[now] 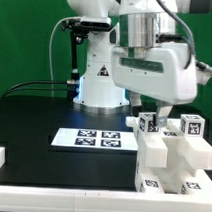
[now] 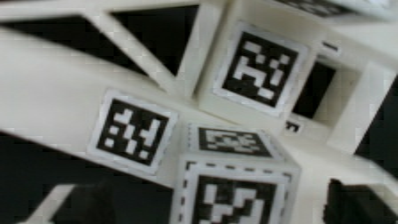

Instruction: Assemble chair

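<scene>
The chair point(image 1: 175, 157) is a blocky white structure with black-and-white tags at the exterior view's right, close to the table's front edge. My gripper point(image 1: 144, 108) hangs just above its left upright post point(image 1: 148, 124). In the wrist view the chair point(image 2: 196, 70) fills the picture, with white bars and several tags very close. A tagged post point(image 2: 235, 195) stands between my two dark fingertips point(image 2: 71, 206). My gripper point(image 2: 210, 206) is open; there is a dark gap between one finger and the post, and the other finger is close beside it.
The marker board point(image 1: 93, 139) lies flat on the black table, left of the chair in the exterior view. The arm's white base point(image 1: 98, 84) stands behind it. The table's white raised border point(image 1: 51, 182) runs along the front, and a green wall is at the back.
</scene>
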Available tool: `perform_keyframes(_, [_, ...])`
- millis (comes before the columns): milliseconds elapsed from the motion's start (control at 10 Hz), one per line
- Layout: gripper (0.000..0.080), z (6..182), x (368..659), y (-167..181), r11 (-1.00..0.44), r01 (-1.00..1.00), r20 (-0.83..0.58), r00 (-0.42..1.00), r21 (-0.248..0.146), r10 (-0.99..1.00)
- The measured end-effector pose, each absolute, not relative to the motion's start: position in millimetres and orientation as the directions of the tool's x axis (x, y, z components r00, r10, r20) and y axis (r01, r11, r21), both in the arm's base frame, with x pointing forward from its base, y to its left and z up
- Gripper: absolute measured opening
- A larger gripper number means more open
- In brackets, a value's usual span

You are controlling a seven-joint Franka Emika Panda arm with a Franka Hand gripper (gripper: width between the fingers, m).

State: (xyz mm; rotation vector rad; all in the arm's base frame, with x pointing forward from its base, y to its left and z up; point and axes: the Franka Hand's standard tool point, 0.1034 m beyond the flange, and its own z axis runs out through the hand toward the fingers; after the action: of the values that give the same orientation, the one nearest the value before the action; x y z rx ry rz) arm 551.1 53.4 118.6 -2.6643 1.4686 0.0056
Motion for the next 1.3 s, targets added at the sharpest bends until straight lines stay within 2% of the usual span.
perform_keyframes(100, [0.0624, 117.9, 550.1, 54.9, -0.668, -0.739, -0.040, 0.673, -0.092, -0.739])
perform_keyframes(200, [0.0644, 117.0, 548.9, 55.8, -0.737, -0.669, -0.033, 0.742, -0.094, -0.669])
perform_keyframes(500, [0.0649, 116.9, 549.3, 54.7, -0.857, -0.506, -0.011, 0.861, -0.098, -0.508])
perform_keyframes(600, [0.0649, 116.9, 551.5, 55.3, -0.935, -0.343, 0.028, 0.938, -0.090, -0.346])
perform_keyframes(700, [0.0649, 117.0, 554.8, 57.5, -0.994, -0.087, 0.097, 0.991, -0.065, -0.093])
perform_keyframes(800, [0.0649, 116.4, 552.5, 56.1, -0.998, -0.037, 0.116, 0.992, -0.057, -0.043])
perform_keyframes(900, [0.0649, 115.8, 551.8, 55.8, -0.996, -0.070, 0.111, 0.991, -0.061, -0.077])
perform_keyframes(1100, [0.0404, 115.0, 551.5, 56.0, -0.986, -0.149, 0.105, 0.982, -0.070, -0.156])
perform_keyframes(1200, [0.0404, 114.7, 551.4, 56.1, -0.969, -0.235, 0.098, 0.965, -0.081, -0.242])
perform_keyframes(1300, [0.0281, 114.7, 551.5, 56.2, -0.946, -0.312, 0.091, 0.943, -0.090, -0.320])
